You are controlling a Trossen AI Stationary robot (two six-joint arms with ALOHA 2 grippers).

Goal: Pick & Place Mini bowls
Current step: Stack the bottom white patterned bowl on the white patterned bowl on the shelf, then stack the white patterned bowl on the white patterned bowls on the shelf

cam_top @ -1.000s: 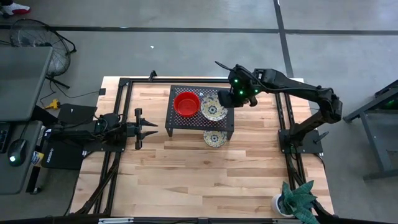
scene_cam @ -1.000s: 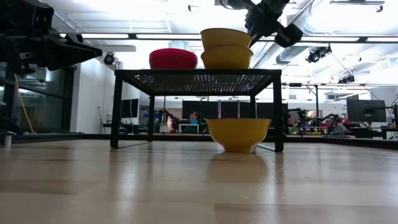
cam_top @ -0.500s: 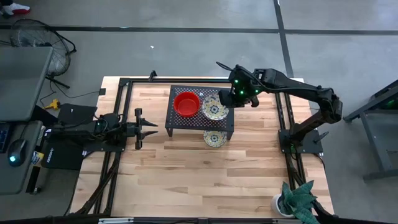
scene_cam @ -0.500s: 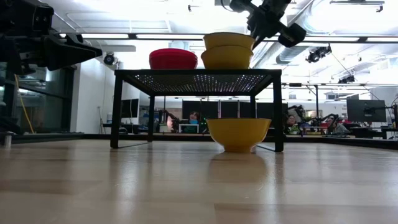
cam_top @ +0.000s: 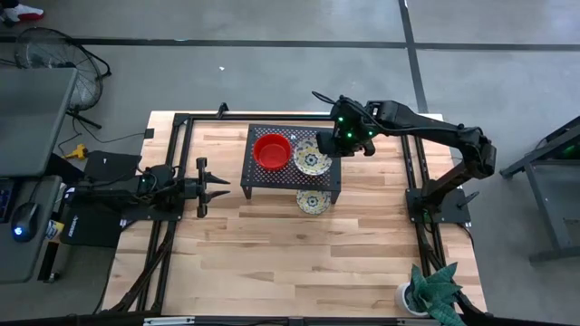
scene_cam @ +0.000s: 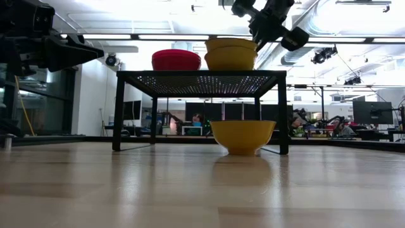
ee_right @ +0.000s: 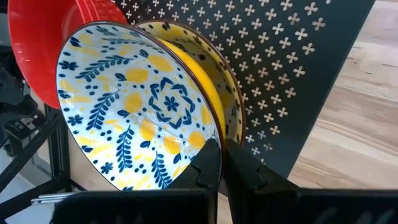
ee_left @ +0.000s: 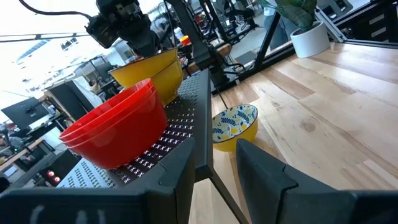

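Note:
A black perforated rack (cam_top: 261,177) stands mid-table. On its top sits a nested stack of red mini bowls (cam_top: 272,151) (scene_cam: 176,60). Beside it are two floral mini bowls, yellow outside, one nested in the other (cam_top: 314,161) (scene_cam: 231,54). My right gripper (cam_top: 332,145) (ee_right: 219,146) is shut on the upper one, at the rack's right far corner. A third floral bowl (cam_top: 313,201) (scene_cam: 242,136) rests by its base on the table at the rack's near side. My left gripper (cam_top: 214,187) waits open, left of the rack. My right gripper pinches the upper floral bowl's rim (ee_right: 210,124) on the side toward the table's right, one finger (ee_right: 208,163) inside the bowl and the other outside. The fingers slant down from the far right. The bowl sits nested in the lower floral bowl (ee_right: 231,106), a little tilted.
A black frame of rails (cam_top: 181,122) borders the table. A potted plant (cam_top: 426,292) stands at the near right corner. The wooden tabletop (cam_top: 290,263) near the rack's front is open boards. A desk with a mouse (cam_top: 23,217) lies beyond the left edge.
My right gripper has moved down, staying shut on the upper floral bowl. The bowl has sunk from above the lower floral bowl into it and now sits nested. My left arm has kept still.

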